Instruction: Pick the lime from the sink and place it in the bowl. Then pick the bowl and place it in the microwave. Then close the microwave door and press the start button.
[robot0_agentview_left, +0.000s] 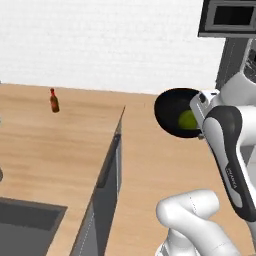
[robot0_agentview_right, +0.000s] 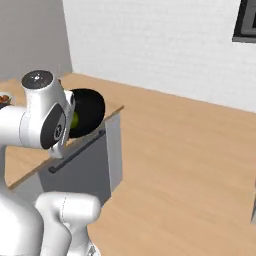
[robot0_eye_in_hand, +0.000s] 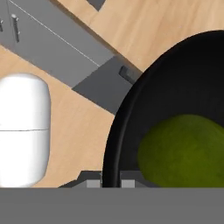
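Left base view: the black bowl (robot0_agentview_left: 173, 116) hangs in the air beside the bench (robot0_agentview_left: 60, 145), the lime (robot0_agentview_left: 187, 120) inside it, with a small brown bottle (robot0_agentview_left: 54, 100) standing on the bench — the sink (robot0_agentview_left: 27, 222) lies lower left, the microwave door (robot0_agentview_left: 229, 18) upper right.

Right base view: the bowl (robot0_agentview_right: 88, 111) shows behind the arm.

Hand view: the gripper (robot0_eye_in_hand: 110, 181) is clamped on the bowl's rim — lime (robot0_eye_in_hand: 186, 151) resting inside.

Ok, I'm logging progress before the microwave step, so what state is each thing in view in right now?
Small round black shallow bowl: lifted off the counter, rim clamped in the gripper, lime inside.
Round glossy green lime: resting in the bowl.
Two-finger gripper: shut on the bowl's rim.
Black microwave door with grey frame: swung open.
Small dark red bottle: upright on the wooden counter.
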